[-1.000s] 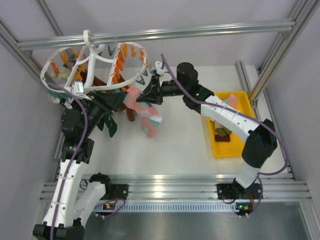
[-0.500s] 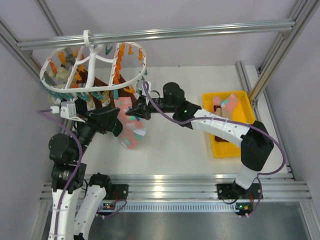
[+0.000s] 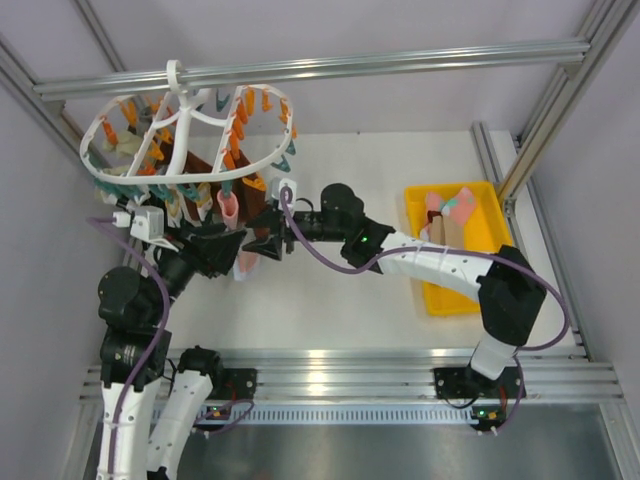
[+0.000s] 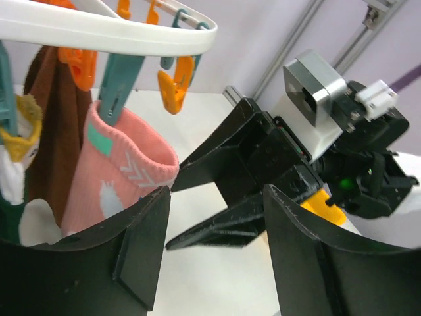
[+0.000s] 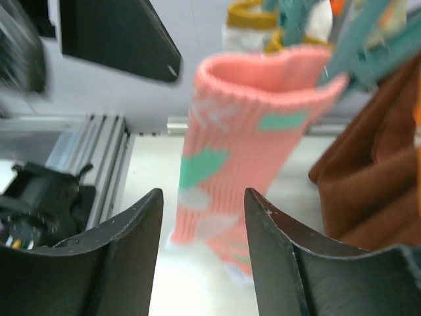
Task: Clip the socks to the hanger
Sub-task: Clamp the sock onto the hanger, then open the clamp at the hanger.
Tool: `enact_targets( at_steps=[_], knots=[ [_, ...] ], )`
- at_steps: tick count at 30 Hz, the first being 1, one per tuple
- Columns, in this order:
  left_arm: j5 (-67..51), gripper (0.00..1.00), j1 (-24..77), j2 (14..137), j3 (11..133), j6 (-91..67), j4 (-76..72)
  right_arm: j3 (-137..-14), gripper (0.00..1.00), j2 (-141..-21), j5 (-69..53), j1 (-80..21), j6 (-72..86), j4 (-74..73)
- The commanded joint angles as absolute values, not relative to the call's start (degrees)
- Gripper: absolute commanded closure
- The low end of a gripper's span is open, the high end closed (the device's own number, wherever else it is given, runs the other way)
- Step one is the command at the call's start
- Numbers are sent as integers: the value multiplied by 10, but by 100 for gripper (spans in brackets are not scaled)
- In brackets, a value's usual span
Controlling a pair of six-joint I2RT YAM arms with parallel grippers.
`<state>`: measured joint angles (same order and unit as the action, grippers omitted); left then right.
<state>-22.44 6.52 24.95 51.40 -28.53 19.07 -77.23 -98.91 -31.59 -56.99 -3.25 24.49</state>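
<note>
The white ring hanger [image 3: 185, 125] hangs from the rail at the back left, with orange and teal clips. A pink sock with mint patches [image 3: 230, 208] hangs from a teal clip [image 4: 119, 78] on its near rim; it shows in the left wrist view [image 4: 115, 178] and the right wrist view [image 5: 240, 164]. A maroon-brown sock [image 4: 56, 135] hangs beside it. My left gripper [image 4: 214, 253] is open and empty, just below and right of the pink sock. My right gripper [image 5: 204, 263] is open and empty, facing the sock a short way off. The two grippers [image 3: 245, 247] almost meet under the hanger.
A yellow tray [image 3: 492, 195] at the right holds more socks [image 3: 447, 208]. Other socks hang on the hanger's left side [image 3: 190, 195]. The aluminium rail [image 3: 400, 62] crosses the back. Grey walls close in the left and right sides.
The pink sock, held by my right gripper before, now hangs from a teal clip on the hanger. My right gripper has let go, and both grippers have moved left and down beneath the ring.
</note>
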Motion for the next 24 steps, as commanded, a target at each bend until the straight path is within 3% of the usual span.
enact_targets(
  at_steps=[1, 9, 24],
  knots=[
    [-295, 37, 66, 257, 506, -285, 152, -738, 49, -917, -348, -521, -31, 262],
    [-361, 38, 66, 275, 485, -294, 106, -773, 51, -922, -439, -434, -29, 246],
    [-360, 39, 66, 299, 486, -300, 78, -915, 49, -1055, -492, -428, 29, 292]
  ],
)
